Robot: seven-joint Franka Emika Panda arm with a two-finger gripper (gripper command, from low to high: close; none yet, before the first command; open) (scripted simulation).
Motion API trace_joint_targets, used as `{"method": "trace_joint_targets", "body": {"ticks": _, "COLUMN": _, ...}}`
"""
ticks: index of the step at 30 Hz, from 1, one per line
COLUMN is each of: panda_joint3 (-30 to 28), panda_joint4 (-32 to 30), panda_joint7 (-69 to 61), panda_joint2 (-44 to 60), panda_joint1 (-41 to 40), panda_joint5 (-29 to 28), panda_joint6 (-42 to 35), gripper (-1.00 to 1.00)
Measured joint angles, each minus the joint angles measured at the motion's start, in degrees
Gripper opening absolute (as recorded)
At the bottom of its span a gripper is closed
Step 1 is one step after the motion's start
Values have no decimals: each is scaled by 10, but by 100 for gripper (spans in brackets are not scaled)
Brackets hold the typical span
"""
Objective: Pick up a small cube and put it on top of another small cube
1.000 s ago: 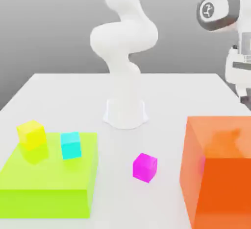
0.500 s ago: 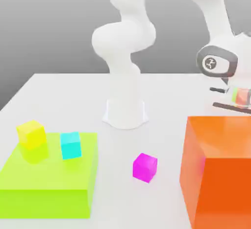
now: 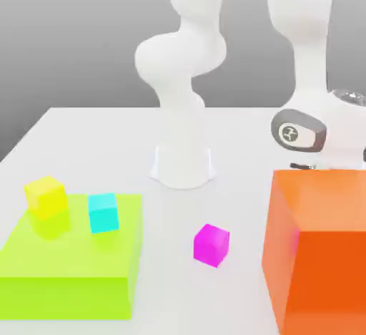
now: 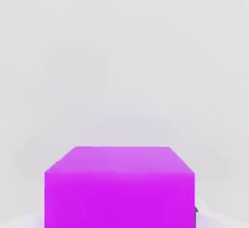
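Note:
One small magenta cube (image 3: 211, 245) sits on the white table in front of the arm's base. A second small magenta cube (image 4: 119, 188) looms close under the hand camera, with a dark sliver of a finger (image 4: 196, 215) against its side. My hand (image 3: 314, 134) is low at the exterior view's right, just behind the tall orange block (image 3: 322, 255), which hides the fingers and that cube there. The gripper is shut on this second cube.
A flat lime-green block (image 3: 71, 273) lies at the exterior view's left, with a yellow cube (image 3: 46, 196) and a cyan cube (image 3: 103, 212) on top. The arm's white base (image 3: 183, 165) stands at the table's middle back.
The hand has dropped from high on the exterior view's right to just behind the orange block, and the gripper has gone from open to shut.

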Motion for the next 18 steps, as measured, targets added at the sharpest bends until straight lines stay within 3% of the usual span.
{"method": "trace_joint_targets", "body": {"ticks": 5, "panda_joint3": 30, "panda_joint4": -18, "panda_joint7": -40, "panda_joint2": -98, "panda_joint1": -17, "panda_joint5": 54, "panda_joint6": -79, "gripper": -100}}
{"method": "trace_joint_targets", "body": {"ticks": 7, "panda_joint3": 24, "panda_joint4": 3, "panda_joint7": -18, "panda_joint2": -105, "panda_joint1": -21, "panda_joint5": 63, "panda_joint6": -122, "gripper": -100}}
{"method": "trace_joint_targets", "body": {"ticks": 14, "panda_joint3": 37, "panda_joint4": 103, "panda_joint7": 93, "panda_joint2": -216, "panda_joint1": -6, "panda_joint5": 17, "panda_joint6": -290, "gripper": -100}}
{"method": "trace_joint_targets", "body": {"ticks": 18, "panda_joint3": -11, "panda_joint4": 111, "panda_joint7": 128, "panda_joint2": -288, "panda_joint1": -66, "panda_joint5": -3, "panda_joint6": -352, "gripper": -100}}
